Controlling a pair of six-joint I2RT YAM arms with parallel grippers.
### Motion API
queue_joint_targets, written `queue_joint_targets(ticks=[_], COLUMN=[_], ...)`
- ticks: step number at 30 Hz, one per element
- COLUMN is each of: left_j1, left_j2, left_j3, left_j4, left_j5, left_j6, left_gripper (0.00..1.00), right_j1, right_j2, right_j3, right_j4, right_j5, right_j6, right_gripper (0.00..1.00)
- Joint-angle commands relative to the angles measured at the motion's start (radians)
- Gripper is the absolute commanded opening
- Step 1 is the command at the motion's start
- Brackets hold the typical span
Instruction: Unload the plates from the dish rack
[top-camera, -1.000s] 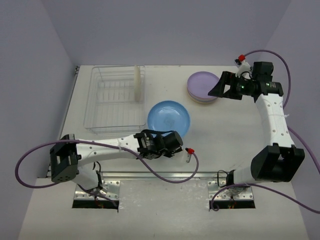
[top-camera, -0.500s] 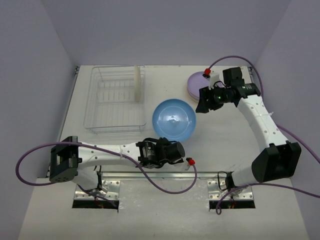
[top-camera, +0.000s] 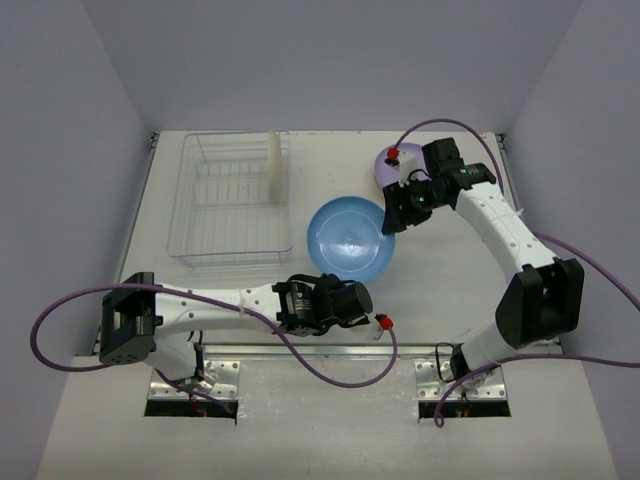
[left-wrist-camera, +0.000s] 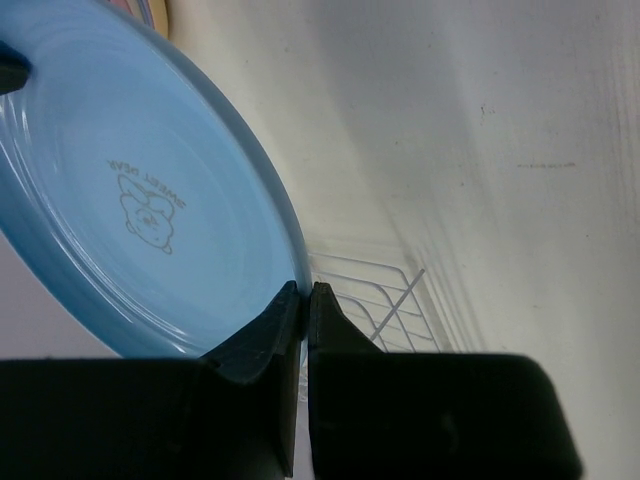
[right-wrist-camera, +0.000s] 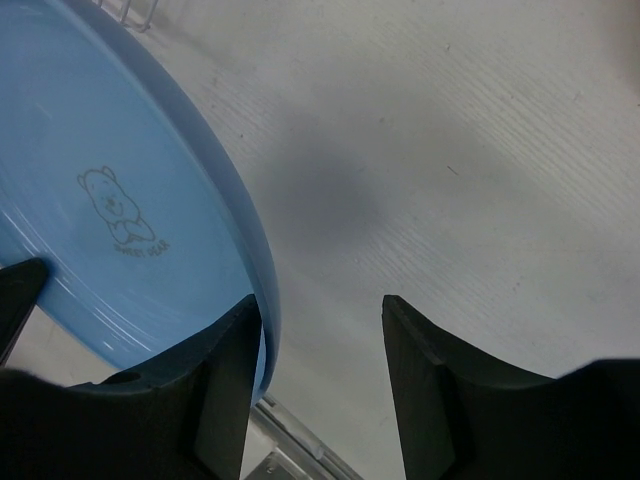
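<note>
Left tool (left-wrist-camera: 305, 293): clamped on the near rim of the blue plate (left-wrist-camera: 120, 190), holding it tilted.
Right tool (right-wrist-camera: 320, 306): jaws apart, far rim just beside one finger; it is now closing on the rim.
Left release: only once the right grips.
Dish rack (top-camera: 200, 238): holds one cream plate (top-camera: 273, 165).

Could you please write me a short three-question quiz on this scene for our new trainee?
1. True or false: the left claw is shut on the rim of the blue plate.
2. How many plates stand in the dish rack? A none, B one, C three.
3. Fill in: the jaws of the right claw are ___.
Key: 1 true; 2 B, the cream plate; 3 closing.
</note>
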Motion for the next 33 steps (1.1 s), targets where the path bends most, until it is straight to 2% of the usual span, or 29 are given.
queue_joint_targets(ticks=[1,4,6,7,8,10,11,12,13,14,17,22,24,30,31,33], left_j1=[-0.015,-0.015,-0.017,-0.016,-0.016,-0.017,-0.015,-0.015,-0.012,-0.009,0.023,0.180,0.265,0.581,0.660,0.735], left_j2=[-0.004,0.001,0.004,0.005,0.006,0.002,-0.001,-0.004,-0.010,-0.015,-0.037,-0.085,-0.117,-0.179,-0.184,-0.193], left_j3=[0.054,0.063,0.062,0.061,0.060,0.062,0.065,0.067,0.071,0.074,0.108,0.260,0.363,0.472,0.480,0.484], left_j4=[0.028,0.035,0.046,0.050,0.053,0.053,0.051,0.049,0.049,0.049,0.053,0.022,0.004,-0.027,-0.040,-0.051], left_j5=[-0.020,-0.021,-0.032,-0.037,-0.042,-0.042,-0.040,-0.039,-0.040,-0.042,-0.041,0.055,0.157,0.342,0.369,0.416], left_j6=[-0.013,-0.013,-0.012,-0.014,-0.016,-0.035,-0.042,-0.053,-0.065,-0.075,-0.110,-0.277,-0.402,-0.780,-0.818,-0.874], left_gripper=[0.00,0.00,0.01,0.07,0.17,0.49,0.53,0.75,0.90,0.99,1.00,1.00,1.00,1.00,1.00,1.00], right_j1=[0.003,0.003,0.003,0.003,0.003,0.003,0.003,0.001,-0.008,-0.018,-0.098,-0.280,-0.325,-0.384,-0.387,-0.392], right_j2=[0.007,0.025,0.028,0.025,0.021,0.009,0.004,-0.004,-0.006,-0.006,0.027,0.162,0.239,0.457,0.504,0.558], right_j3=[0.039,0.045,0.043,0.040,0.035,0.031,0.033,0.037,0.043,0.057,0.138,0.344,0.444,0.672,0.712,0.761], right_j4=[0.027,0.020,0.018,0.019,0.022,0.028,0.030,0.033,0.035,0.036,0.034,0.017,0.006,0.008,0.008,0.008], right_j5=[-0.040,-0.053,-0.058,-0.058,-0.056,-0.052,-0.049,-0.039,-0.019,-0.006,-0.012,-0.033,-0.019,0.005,0.009,0.015], right_j6=[0.007,0.009,0.009,0.011,0.013,0.018,0.019,0.024,0.025,0.029,0.049,0.106,0.120,0.179,0.195,0.206], right_gripper=[0.49,0.31,0.11,0.06,0.02,0.00,0.00,0.00,0.00,0.00,0.00,0.00,0.00,0.00,0.00,0.00])
